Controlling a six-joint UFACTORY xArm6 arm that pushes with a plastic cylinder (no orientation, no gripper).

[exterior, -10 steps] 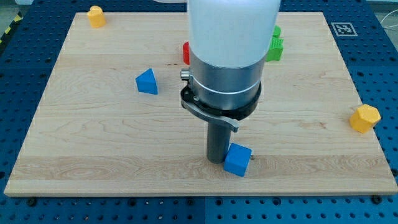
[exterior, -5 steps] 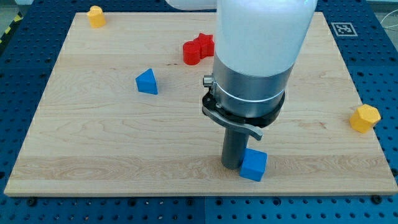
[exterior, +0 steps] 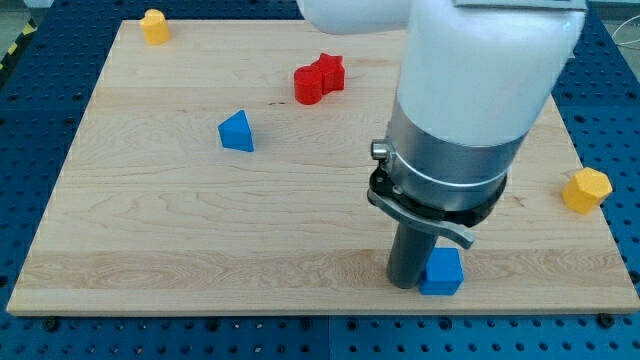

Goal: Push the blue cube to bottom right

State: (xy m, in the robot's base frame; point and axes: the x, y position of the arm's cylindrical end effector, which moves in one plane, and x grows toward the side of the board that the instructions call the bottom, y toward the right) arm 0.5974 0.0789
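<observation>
The blue cube (exterior: 442, 272) sits near the board's bottom edge, right of centre. My tip (exterior: 405, 284) rests on the board right against the cube's left side. The arm's wide grey and white body rises above them and hides the board behind it.
A blue triangular block (exterior: 237, 132) lies left of centre. A red block (exterior: 319, 79) lies at the top centre. A yellow block (exterior: 153, 25) is at the top left corner and a yellow hexagonal block (exterior: 585, 190) near the right edge. The wooden board (exterior: 150, 230) ends just below the cube.
My tip has moved to the view's right and slightly down, pushing the blue cube right along the bottom edge. The red block has come into view; the green block is now hidden.
</observation>
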